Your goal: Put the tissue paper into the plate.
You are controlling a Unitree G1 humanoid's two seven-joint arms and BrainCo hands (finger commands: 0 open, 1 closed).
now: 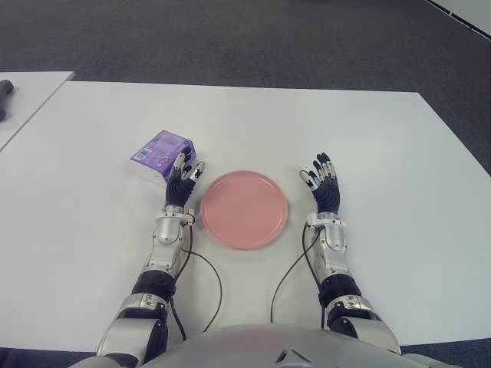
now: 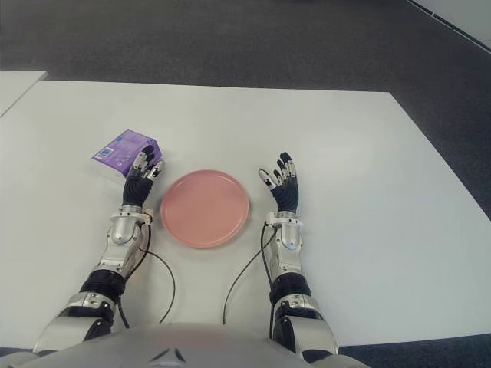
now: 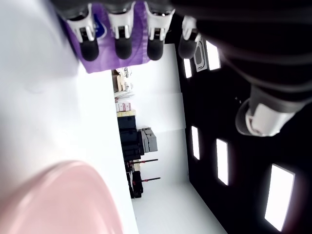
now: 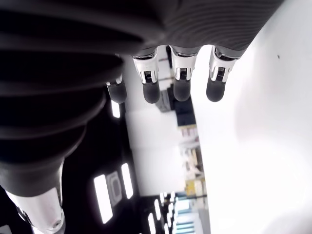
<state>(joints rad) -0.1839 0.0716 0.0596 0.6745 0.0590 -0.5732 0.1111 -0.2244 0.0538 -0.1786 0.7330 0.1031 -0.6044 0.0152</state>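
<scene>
The tissue pack lay on the white surface just beyond the left hand, whose fingers were stretched out straight toward it and held nothing; whether the tips actually touched the pack could not be told. It was a small purple packet with pale printing and a blue patch at one corner, tilted a little, its near edge partly covered by the fingertips (the left wrist view showed only a purple strip behind them). The pink plate sat bare between the two hands, just beside the left one. The right hand showed at the plate's right side, fingers extended and spread, gripping nothing. The print on the pack was too small to read.
</scene>
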